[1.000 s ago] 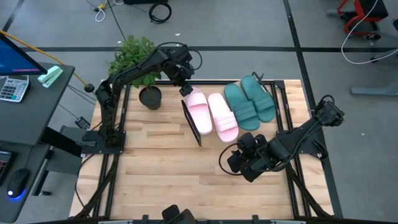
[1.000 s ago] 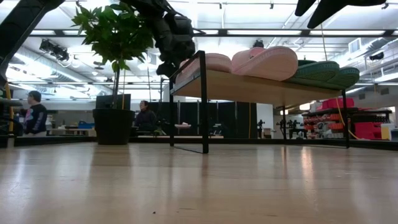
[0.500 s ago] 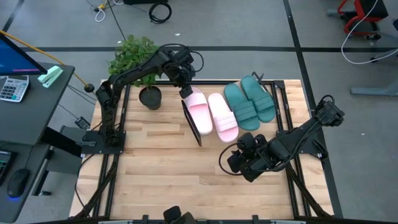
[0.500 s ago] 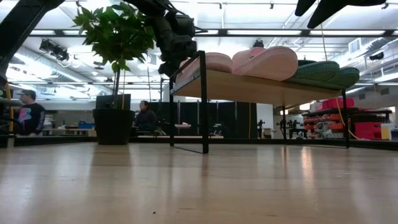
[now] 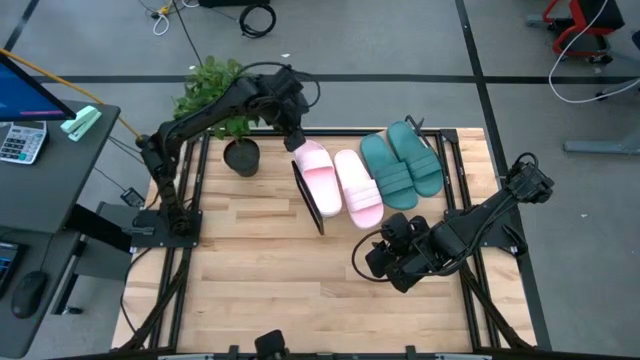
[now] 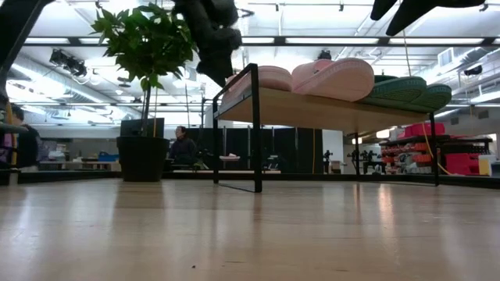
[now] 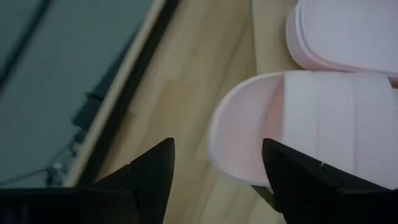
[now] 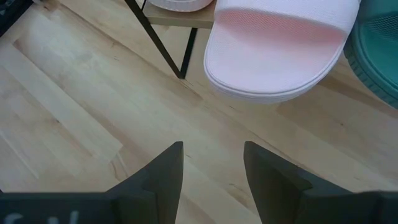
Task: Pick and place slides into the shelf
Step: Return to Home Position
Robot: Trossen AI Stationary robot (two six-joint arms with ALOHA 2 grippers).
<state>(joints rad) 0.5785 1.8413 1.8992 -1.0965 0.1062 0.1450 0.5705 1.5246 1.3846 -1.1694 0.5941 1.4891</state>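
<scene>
The shelf (image 6: 312,109) stands at the far middle of the table, with all the slides lying side by side on its plank top. Two of them are pale pink slides (image 5: 320,180) (image 5: 358,187) and two are teal slides (image 5: 388,172) (image 5: 415,158). My left gripper (image 5: 292,140) hangs open just above and beyond the left pink slide's far end (image 7: 249,124), touching nothing. My right gripper (image 5: 372,255) stands open over bare table near the right front. In its wrist view, the right pink slide's near end (image 8: 280,50) juts over the shelf's edge.
A potted plant (image 5: 215,95) stands at the table's far left corner, close to my left arm. A dark desk with a calculator (image 5: 22,140) lies beyond the table's left edge. A seated person (image 6: 183,144) shows in the room behind. Bare tabletop (image 5: 260,260) spreads at the front.
My left gripper has risen from the far end of the left pink slide, staying open. The pink slide rests on the shelf where it was. My right arm has kept still.
</scene>
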